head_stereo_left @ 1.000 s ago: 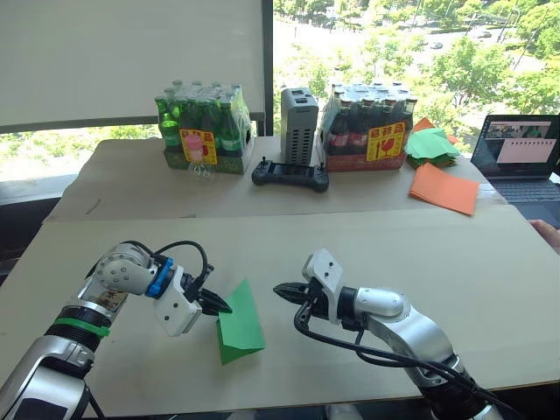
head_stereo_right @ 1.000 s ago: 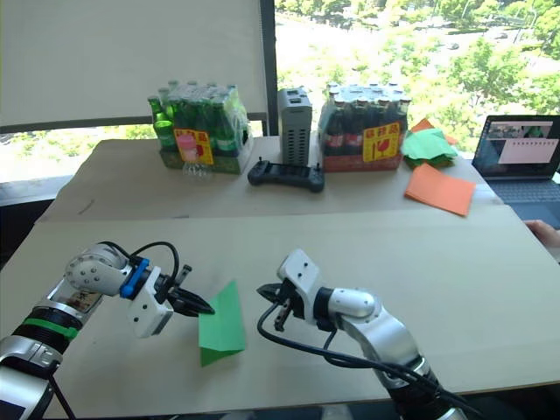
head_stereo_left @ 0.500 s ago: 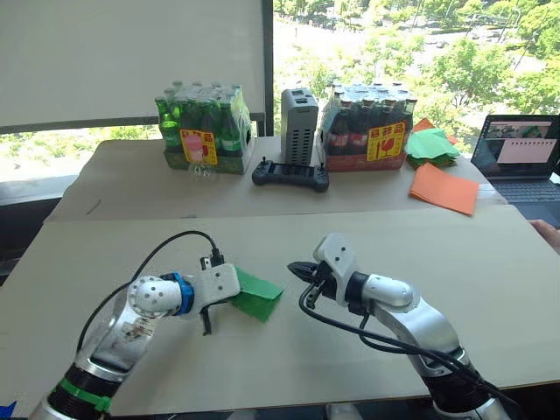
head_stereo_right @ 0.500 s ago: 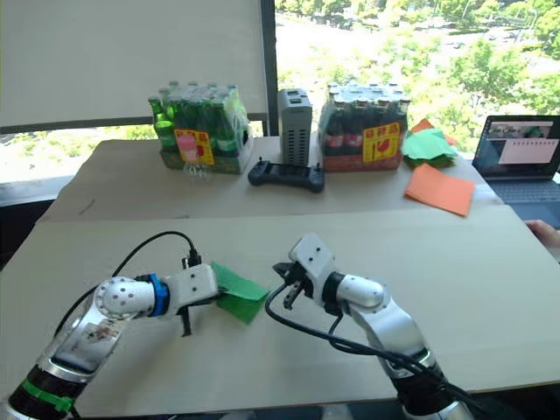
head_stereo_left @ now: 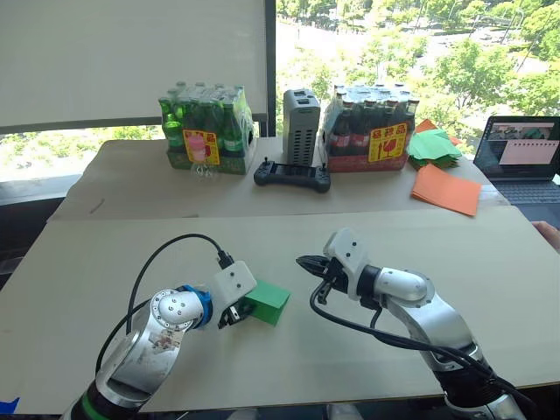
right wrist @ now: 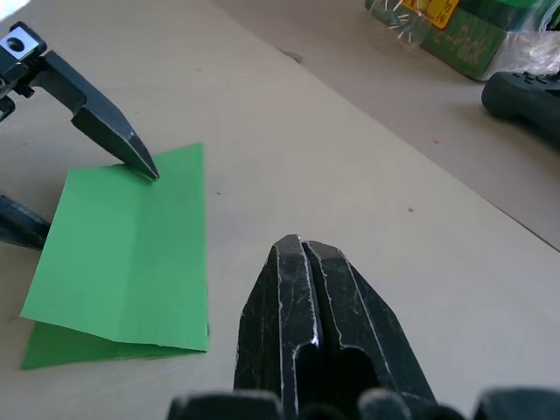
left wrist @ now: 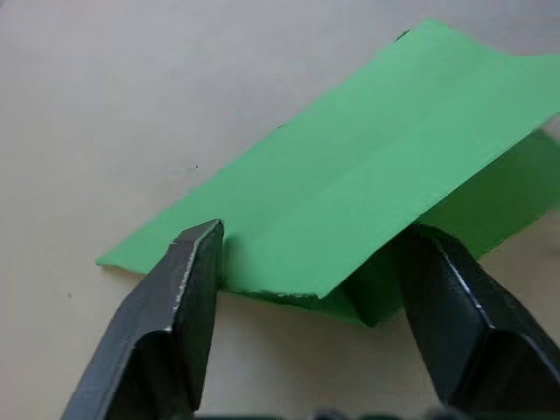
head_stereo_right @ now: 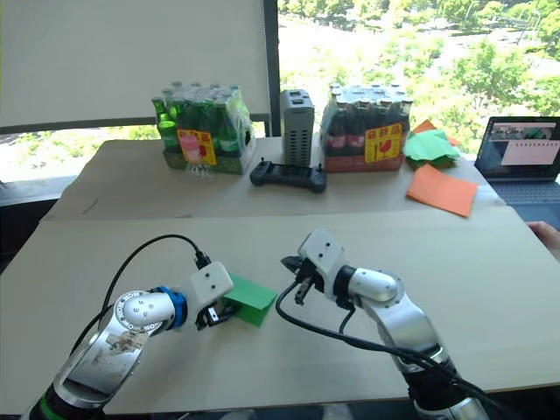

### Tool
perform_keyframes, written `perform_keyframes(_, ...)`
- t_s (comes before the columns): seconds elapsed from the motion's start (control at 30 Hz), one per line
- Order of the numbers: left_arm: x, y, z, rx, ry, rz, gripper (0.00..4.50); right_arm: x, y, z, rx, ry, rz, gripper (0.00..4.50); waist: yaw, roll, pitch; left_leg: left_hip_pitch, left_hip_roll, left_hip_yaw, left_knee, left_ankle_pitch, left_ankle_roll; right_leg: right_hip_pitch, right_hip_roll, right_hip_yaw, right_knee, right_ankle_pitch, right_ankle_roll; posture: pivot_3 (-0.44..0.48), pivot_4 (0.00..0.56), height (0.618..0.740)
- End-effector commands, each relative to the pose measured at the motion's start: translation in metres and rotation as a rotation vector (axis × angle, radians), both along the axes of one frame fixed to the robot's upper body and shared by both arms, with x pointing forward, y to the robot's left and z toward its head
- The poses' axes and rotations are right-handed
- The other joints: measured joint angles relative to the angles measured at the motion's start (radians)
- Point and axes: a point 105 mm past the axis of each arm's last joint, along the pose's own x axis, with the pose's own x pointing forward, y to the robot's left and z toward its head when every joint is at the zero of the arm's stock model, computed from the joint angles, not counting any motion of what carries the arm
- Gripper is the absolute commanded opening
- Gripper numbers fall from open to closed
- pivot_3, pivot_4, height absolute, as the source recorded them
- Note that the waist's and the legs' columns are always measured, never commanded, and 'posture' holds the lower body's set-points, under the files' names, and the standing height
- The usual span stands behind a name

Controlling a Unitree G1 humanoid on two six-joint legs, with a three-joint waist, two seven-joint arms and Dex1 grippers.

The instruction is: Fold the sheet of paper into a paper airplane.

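We see the sheet of paper [head_stereo_left: 266, 301], upright 1 s ago, now folded but partly open on table [head_stereo_left: 490, 289]. Left gripper [left wrist: 302, 262] fingers apart straddling it; right gripper [right wrist: 304, 262] pinched together nearby, empty.

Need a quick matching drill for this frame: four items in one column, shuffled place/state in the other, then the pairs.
Column 1:
1. thin bright green folded sheet of paper
2. left gripper
3. right gripper
4. flat orange paper sheet

Column 2:
A. fingers pressed together, holding nothing
B. far right of the table, near the open laptop
C. fingers apart, one at each side of the green paper's near edge
D. lying on the table between the two grippers

Pairs: 1-D, 2-C, 3-A, 4-B
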Motion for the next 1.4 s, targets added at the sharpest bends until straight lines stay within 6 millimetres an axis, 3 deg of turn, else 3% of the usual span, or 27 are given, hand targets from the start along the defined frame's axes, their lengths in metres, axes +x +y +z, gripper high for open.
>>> perform_keyframes(0.03,-0.012,0.009,0.027,-0.026,-0.020,-0.072,3.17,-0.006,0.007,0.009,0.024,-0.036,0.036,0.00,-0.003,0.000,0.000,0.000,0.000,0.000,0.000,0.000,0.000,0.000,0.000,0.000,0.000,0.000,0.000,0.000,0.150,0.675)
perform_keyframes(0.27,-0.010,0.050,0.063,-0.106,0.055,-0.210,3.17,-0.012,0.016,0.011,0.040,-0.052,0.086,0.00,0.000,0.000,0.000,0.001,0.000,0.000,0.000,0.000,0.000,0.000,0.000,0.000,0.000,0.000,-0.001,0.000,0.150,0.675)
perform_keyframes(0.37,0.005,0.065,0.074,-0.207,0.031,-0.223,3.17,-0.019,0.019,0.012,0.055,-0.056,0.115,0.00,0.004,0.000,0.000,0.001,0.000,0.000,0.000,0.000,0.000,0.000,0.000,0.000,0.000,0.000,-0.001,0.000,0.150,0.675)
perform_keyframes(0.47,0.023,0.078,0.073,-0.223,-0.015,-0.202,3.17,-0.030,0.020,0.010,0.058,-0.055,0.160,0.00,0.006,0.000,0.000,0.000,0.000,0.000,0.001,0.000,0.000,0.000,-0.001,-0.001,-0.001,0.000,-0.001,0.000,0.150,0.675)
perform_keyframes(0.53,0.022,0.081,0.065,-0.198,0.005,-0.235,3.17,-0.036,0.019,0.008,0.041,-0.073,0.179,0.00,0.002,0.000,0.000,0.000,0.000,0.000,0.001,0.000,0.000,0.000,-0.001,-0.001,0.000,0.000,-0.001,0.000,0.150,0.675)
perform_keyframes(0.77,0.023,0.080,0.059,-0.214,0.005,-0.230,3.22,-0.051,0.027,0.011,-0.010,-0.199,0.270,2.27,-0.003,0.000,0.000,-0.001,0.000,0.000,0.002,0.000,0.000,0.000,-0.001,-0.001,0.001,0.000,-0.001,0.000,0.150,0.675)
perform_keyframes(0.87,0.022,0.078,0.057,-0.224,0.007,-0.228,3.22,-0.054,0.033,0.005,-0.038,-0.223,0.290,2.27,-0.002,0.000,0.000,-0.001,0.000,0.000,0.002,0.000,0.000,0.000,-0.001,-0.001,0.001,0.000,-0.001,0.000,0.150,0.675)
perform_keyframes(1.07,0.016,0.072,0.055,-0.237,0.012,-0.228,3.22,-0.038,0.040,-0.011,-0.075,-0.258,0.215,2.27,-0.001,0.000,0.000,-0.001,0.000,0.000,0.003,0.000,0.000,0.000,-0.001,-0.001,0.001,0.000,-0.001,0.000,0.150,0.675)
perform_keyframes(1.3,0.014,0.072,0.053,-0.248,0.015,-0.214,3.22,-0.035,0.039,-0.018,-0.108,-0.292,0.225,0.01,-0.002,0.000,0.000,-0.001,0.000,0.000,0.003,0.000,0.000,0.000,0.000,-0.001,0.002,0.000,-0.001,0.000,0.150,0.675)
perform_keyframes(1.4,0.013,0.073,0.051,-0.254,0.017,-0.204,3.22,-0.034,0.041,-0.018,-0.110,-0.307,0.236,0.01,-0.002,0.000,0.000,-0.001,0.000,0.000,0.003,0.000,0.000,0.000,0.000,-0.001,0.002,0.000,-0.001,0.000,0.150,0.675)
